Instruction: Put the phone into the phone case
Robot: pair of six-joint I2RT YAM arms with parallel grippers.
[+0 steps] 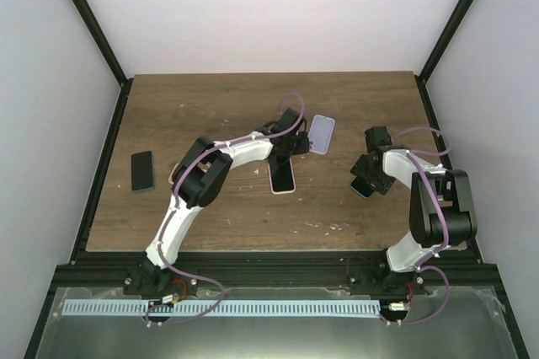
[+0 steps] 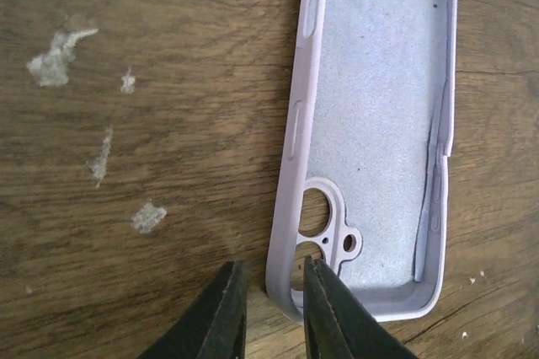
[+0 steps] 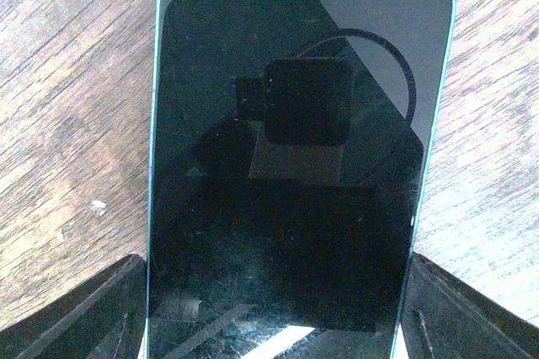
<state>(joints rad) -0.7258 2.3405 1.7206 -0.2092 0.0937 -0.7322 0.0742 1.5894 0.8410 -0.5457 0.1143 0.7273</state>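
Note:
The lilac phone case (image 2: 379, 106) lies open side up on the wooden table, camera cutout nearest my left gripper. My left gripper (image 2: 272, 263) straddles the case's near corner wall. One finger is inside by the cutout, and the other stands outside with a small gap to the wall. From above, the case (image 1: 321, 133) is at mid-table beside the left gripper (image 1: 301, 141). My right gripper (image 3: 276, 262) is shut on a phone (image 3: 295, 123) with a dark screen and teal rim, fingers (image 3: 101, 308) pressed on its long edges. It rests on the table at the right (image 1: 362, 186).
A pink-rimmed phone (image 1: 283, 178) lies face up under the left arm, just near of the case. A black phone (image 1: 143, 171) lies at the table's left. Black frame posts and white walls bound the table (image 1: 253, 216).

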